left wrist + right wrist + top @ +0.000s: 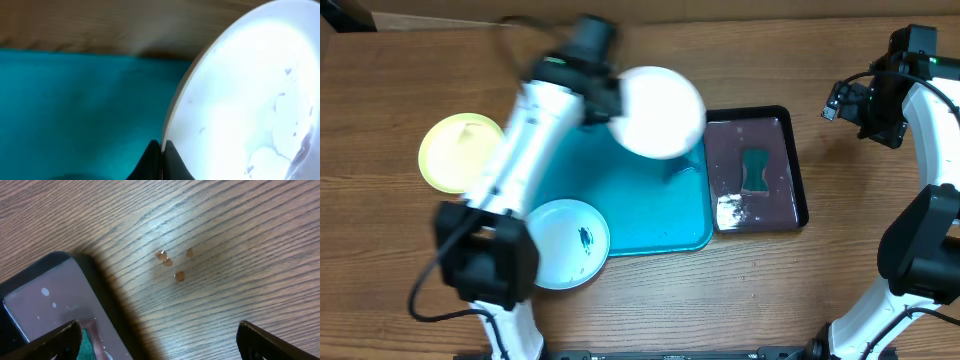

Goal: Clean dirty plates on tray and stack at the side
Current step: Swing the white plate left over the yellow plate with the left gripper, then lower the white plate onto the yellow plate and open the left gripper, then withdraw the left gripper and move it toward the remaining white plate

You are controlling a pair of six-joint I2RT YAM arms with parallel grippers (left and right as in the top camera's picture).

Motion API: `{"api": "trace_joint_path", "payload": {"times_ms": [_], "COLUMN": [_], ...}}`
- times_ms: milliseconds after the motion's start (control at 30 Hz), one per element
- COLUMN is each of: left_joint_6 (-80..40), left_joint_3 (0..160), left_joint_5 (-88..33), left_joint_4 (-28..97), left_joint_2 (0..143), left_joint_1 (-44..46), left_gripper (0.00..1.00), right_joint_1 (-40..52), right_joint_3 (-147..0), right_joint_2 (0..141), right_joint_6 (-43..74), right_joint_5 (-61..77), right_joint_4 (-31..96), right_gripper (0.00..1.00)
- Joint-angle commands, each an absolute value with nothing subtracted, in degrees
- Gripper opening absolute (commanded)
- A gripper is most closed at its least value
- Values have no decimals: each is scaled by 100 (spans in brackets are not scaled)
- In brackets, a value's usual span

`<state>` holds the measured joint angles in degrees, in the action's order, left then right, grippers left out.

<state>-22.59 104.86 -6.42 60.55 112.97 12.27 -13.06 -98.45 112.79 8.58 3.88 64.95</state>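
The left gripper (162,159) clamps the rim of a round white plastic plate (660,112), apparently lifted over the far corner of the large turquoise plastic tray (640,210). The right gripper (159,335) hangs wide open above the wooden table (225,240)

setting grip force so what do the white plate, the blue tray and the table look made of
The white plate looks like glossy plastic: thin rim, bright glare, droplets beading on it. The blue tray seems smooth moulded plastic: even turquoise, rounded corners. The table shows wood grain, real wood or laminate, I cannot tell.
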Motion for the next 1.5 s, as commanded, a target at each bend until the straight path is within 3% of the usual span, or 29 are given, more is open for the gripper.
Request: {"api": "trace_joint_path", "payload": {"times_ms": [0,167,367,533,867,1067,1267,1467], "left_joint_6": [-2355,-2250,-2287,-2449,-2443,-2416,-2316,-2287], "left_joint_3": [10602,10584,10348,9703,9070,9072,9172,9170], "left_joint_5": [-2235,-1872,-464,-119,-235,-285,-624,-1153], "left_joint_4": [6506,7140,7474,6928,5688,5417,5900,6322], "left_joint_2": [11262,11262,11262,11262,11262,11262,11000,9714], "left_joint_1": [-32,-1603,-3280,-3913,-3734,-3544,-3511,-3479], "left_gripper": [4,4,4,4,11,49,48,52], "right_joint_1": [-1326,-1326,-1326,-1326,-1326,-1326,-1326,-1326], "right_joint_3": [-9880,-9880,-9880,-9880,-9880,-9880,-9880,-9880], "right_joint_2": [11209,11209,11209,11209,11209,11209,11209,11207], "right_joint_6": [873,871,871,871,871,871,871,871], "right_joint_5": [370,370,370,370,370,370,370,370], "right_joint_4": [6462,6462,6462,6464,6462,6464,6464,6462], "right_gripper": [100,100,100,100,100,100,100,100]}}
